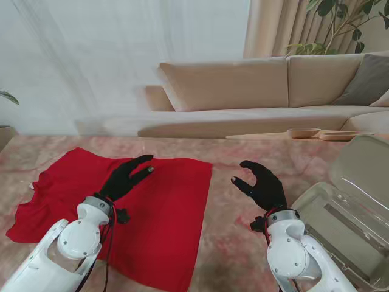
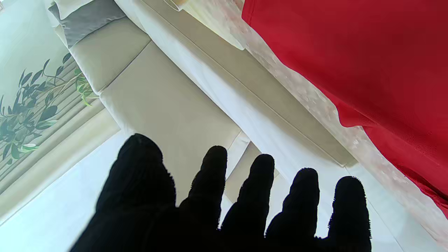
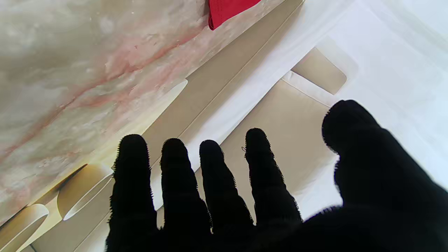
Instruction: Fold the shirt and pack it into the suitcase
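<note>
A red shirt (image 1: 161,213) lies spread on the marble table (image 1: 243,243), on my left half; the left wrist view shows its cloth (image 2: 367,59) too. My left hand (image 1: 124,177), in a black glove, hovers over the shirt's middle with fingers apart and nothing in it. My right hand (image 1: 262,182) floats above bare table just right of the shirt's edge, fingers spread, holding nothing. An open clear suitcase (image 1: 340,225) stands at the table's right side, its lid (image 1: 364,170) raised. The right wrist view catches only a corner of the shirt (image 3: 227,10).
A beige sofa (image 1: 255,91) runs behind the table. Two shallow wooden dishes (image 1: 304,132) rest near the table's far right edge. A leafy plant (image 1: 340,18) stands behind the sofa at the far right.
</note>
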Robot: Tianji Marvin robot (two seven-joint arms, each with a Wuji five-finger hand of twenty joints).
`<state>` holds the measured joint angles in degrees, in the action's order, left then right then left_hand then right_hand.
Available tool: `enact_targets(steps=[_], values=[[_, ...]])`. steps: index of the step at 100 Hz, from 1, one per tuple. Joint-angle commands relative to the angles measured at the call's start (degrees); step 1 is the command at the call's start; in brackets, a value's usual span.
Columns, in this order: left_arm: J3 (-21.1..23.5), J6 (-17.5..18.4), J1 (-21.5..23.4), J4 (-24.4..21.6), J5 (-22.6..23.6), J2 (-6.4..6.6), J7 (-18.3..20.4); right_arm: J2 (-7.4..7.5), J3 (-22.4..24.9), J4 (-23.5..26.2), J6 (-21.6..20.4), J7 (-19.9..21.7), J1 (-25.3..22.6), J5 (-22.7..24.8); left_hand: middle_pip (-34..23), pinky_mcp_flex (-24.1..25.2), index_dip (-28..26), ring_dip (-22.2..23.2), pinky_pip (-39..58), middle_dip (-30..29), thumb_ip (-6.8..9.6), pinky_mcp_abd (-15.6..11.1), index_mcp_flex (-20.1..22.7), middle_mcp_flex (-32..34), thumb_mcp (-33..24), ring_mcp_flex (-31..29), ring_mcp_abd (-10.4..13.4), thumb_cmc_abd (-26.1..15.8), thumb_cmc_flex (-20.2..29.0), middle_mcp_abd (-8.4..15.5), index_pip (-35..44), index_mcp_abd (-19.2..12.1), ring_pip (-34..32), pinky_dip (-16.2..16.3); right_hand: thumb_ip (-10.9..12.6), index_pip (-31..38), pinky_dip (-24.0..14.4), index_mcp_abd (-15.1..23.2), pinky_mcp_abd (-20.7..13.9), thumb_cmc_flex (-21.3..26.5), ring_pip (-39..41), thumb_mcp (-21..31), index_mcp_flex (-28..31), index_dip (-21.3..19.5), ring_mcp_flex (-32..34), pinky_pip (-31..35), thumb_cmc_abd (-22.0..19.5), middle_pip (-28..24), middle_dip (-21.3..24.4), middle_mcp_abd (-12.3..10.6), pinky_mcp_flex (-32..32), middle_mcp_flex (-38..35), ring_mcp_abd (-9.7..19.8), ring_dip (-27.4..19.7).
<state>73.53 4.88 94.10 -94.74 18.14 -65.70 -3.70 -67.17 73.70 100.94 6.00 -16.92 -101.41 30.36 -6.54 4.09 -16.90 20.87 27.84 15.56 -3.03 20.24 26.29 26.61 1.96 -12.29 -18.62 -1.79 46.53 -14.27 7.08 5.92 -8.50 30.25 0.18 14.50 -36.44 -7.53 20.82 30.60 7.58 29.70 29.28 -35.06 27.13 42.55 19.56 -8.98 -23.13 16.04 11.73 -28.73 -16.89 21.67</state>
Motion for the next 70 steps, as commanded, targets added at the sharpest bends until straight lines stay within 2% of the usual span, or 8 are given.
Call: enact_targets(steps=[1,70], values=[[-0.1,-0.1,0.3,0.2,0.0,0.00,0.0,-0.01,-0.1,-0.2,0.5,0.9,-0.3,-0.4,0.4,0.2,0.1,-0.5,-1.7,-0.9,0.01,-0.9,0.6,-2.0,0.7,1.8,3.1,-0.8,-0.1,1.0,-0.1,-0.5,1.4,-0.6,1.0,0.1,0.3,-0.1,-0.8,1.1,-0.3,-0.9,0.6,0.0,0.2,0.9,0.2,-0.3,0.7,0.4,-0.2,0.0,2.2,-0.6],[-0.6,-0.1,-1.5,2.1,-1.3,-0.05,0.7,0.26,-0.4,-0.5,1.4,2.9,0.5,-1.1,0.3,0.2,0.1,-0.5,-1.6,-0.8,0.01,-0.8,0.6,-1.8,0.7,1.7,3.2,-0.8,0.0,1.0,-0.1,-0.6,1.4,-0.6,1.0,0.1,0.3,-0.2,-0.9,1.2,-0.3,-1.0,0.6,0.0,0.3,0.9,0.0,-0.2,0.7,0.4,-0.2,0.0,2.2,-0.6]])
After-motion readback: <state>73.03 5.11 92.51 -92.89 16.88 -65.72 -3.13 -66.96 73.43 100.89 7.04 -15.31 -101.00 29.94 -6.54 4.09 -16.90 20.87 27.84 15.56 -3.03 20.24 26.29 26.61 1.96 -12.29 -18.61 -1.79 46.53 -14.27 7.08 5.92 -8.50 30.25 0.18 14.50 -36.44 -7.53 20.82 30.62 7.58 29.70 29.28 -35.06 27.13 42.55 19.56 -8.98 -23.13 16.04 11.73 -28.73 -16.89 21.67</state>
